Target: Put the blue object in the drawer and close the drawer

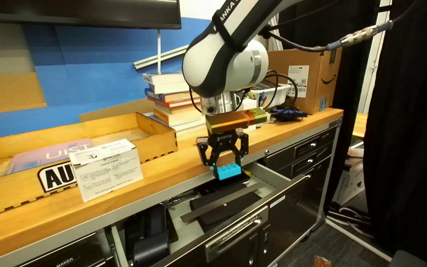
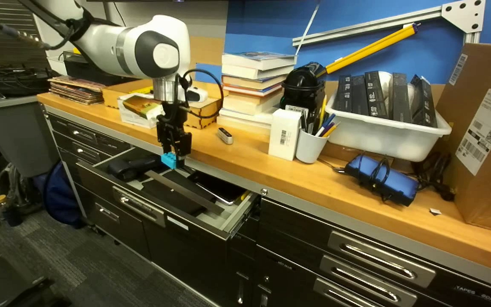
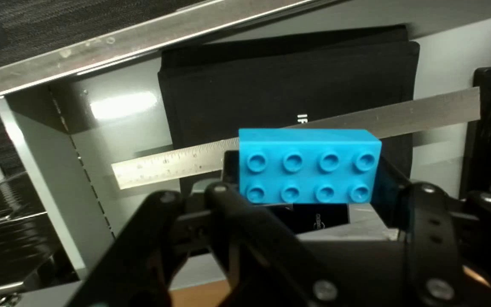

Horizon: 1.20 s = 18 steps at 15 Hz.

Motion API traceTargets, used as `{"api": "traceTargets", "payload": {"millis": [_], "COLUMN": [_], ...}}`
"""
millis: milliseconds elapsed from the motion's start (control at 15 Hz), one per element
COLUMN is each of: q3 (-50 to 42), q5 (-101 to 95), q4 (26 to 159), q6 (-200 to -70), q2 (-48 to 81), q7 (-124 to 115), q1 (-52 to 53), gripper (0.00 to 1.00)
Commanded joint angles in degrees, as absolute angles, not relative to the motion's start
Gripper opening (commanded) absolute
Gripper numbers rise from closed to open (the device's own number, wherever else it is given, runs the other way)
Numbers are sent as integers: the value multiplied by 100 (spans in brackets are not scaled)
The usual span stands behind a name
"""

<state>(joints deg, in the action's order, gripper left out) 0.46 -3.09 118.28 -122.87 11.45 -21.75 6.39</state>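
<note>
Bright cyan, rectangular, studded plastic brick (image 3: 309, 166) held in the black jointed gripper (image 1: 228, 171), clamped end to end | its long axis spans the grasp | beneath it: wide black metal drawer (image 2: 207, 234), open beyond the front edge of the wooden desk (image 1: 184, 161) | I'd guess next: straight down, release

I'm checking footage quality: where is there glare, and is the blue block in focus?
Wrist view: bright glare patch on the pale floor of the drawer; blue block reasonably sharp, its edges distinct. In an exterior view: bright highlights on a silver handle at lower right.
</note>
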Motion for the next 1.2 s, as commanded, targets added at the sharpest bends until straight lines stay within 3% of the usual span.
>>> {"api": "traceTargets", "payload": {"millis": [0,133,200,333,1133], "q3": [103,112,116,117,73], "q5": [-410,-429,-393,-311,25], "q4": [12151,12175,12190,12245,13419], "q6": [-13017,-13276,-13358,-13308,-12211], "q2": [1332,1535,1593,1542,335], "q7": [-2471,-2551,-2577,-2482,-1839], "q1": [708,777,801,793,334], "gripper": [45,45,92,99,100]}}
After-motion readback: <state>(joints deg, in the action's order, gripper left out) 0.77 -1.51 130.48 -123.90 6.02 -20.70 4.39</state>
